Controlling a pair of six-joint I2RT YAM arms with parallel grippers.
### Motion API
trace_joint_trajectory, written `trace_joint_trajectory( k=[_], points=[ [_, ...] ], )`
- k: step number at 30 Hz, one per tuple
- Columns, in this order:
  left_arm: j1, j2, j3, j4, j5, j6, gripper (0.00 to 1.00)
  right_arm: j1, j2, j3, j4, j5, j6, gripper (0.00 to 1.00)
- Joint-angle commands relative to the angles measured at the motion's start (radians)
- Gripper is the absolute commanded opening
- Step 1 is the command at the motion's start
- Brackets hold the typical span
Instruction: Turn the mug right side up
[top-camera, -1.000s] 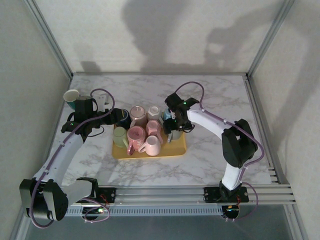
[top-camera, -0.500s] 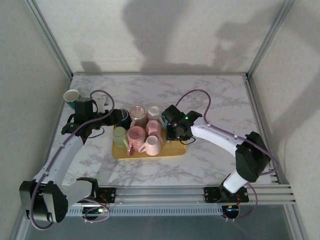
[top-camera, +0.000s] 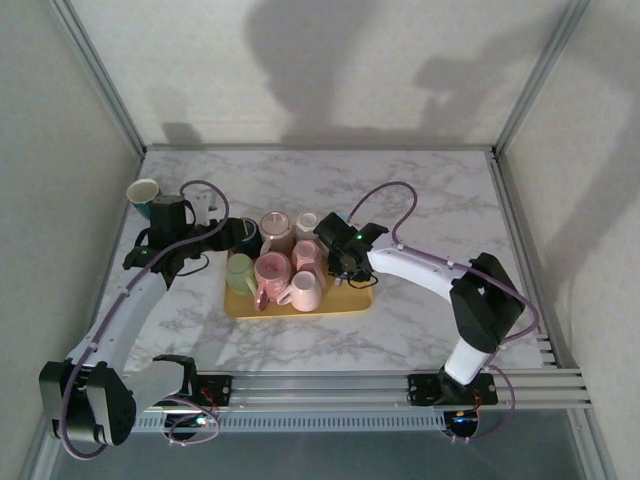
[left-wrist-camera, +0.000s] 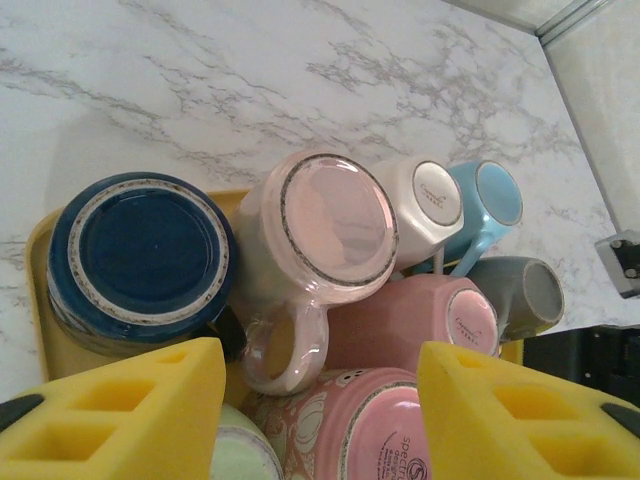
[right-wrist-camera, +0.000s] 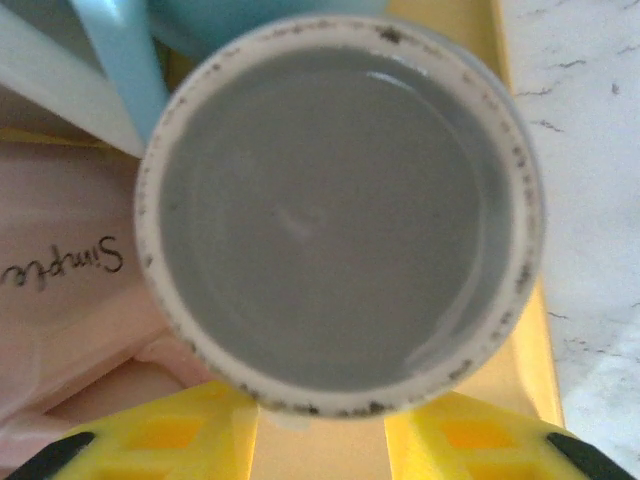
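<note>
The grey mug (right-wrist-camera: 340, 215) stands upside down at the right end of the yellow tray (top-camera: 300, 308), its flat speckled base facing up. In the right wrist view the base takes up most of the frame, and the right end effector (right-wrist-camera: 320, 430) sits directly at it. One yellow foam finger (right-wrist-camera: 175, 435) shows at the lower left of the base and the other at the lower right, and the mug's body lies beyond the gap between them. The fingers are drawn in close together at one side of the mug, but I cannot tell whether they are actually pressing on it. A light blue mug (right-wrist-camera: 110, 50) lies just beyond the grey one, and a pink mug touches its left side.

From above, the right end effector (top-camera: 340, 262) is down on the tray's right edge among the mugs.

The left end effector (top-camera: 228, 232) hangs over the tray's left end, its fingers well apart with nothing held. Below it, a dark blue mug (left-wrist-camera: 140, 260) and a pale pink mug (left-wrist-camera: 335, 230) sit upside down, touching. The tray rests on the marble bench (top-camera: 420, 200).
</note>
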Motion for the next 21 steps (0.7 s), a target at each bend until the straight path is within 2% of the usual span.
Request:
trace_joint_trajectory(
  k=[1, 7, 13, 21],
  points=[
    [-0.005, -0.007, -0.01, 0.026, 0.02, -0.008, 0.53, 0.018, 0.028, 0.027, -0.029, 0.05, 0.06, 0.37],
    [-0.004, 0.006, -0.003, 0.026, 0.02, -0.003, 0.53, 0.024, 0.015, 0.003, -0.069, 0.098, 0.038, 0.3],
    [-0.004, 0.023, -0.003, 0.038, 0.024, -0.009, 0.53, 0.024, 0.001, -0.02, -0.028, 0.115, -0.091, 0.3],
    [-0.005, 0.034, 0.007, 0.03, 0.016, 0.001, 0.53, 0.024, 0.024, -0.021, -0.003, 0.132, -0.125, 0.25]
  ],
)
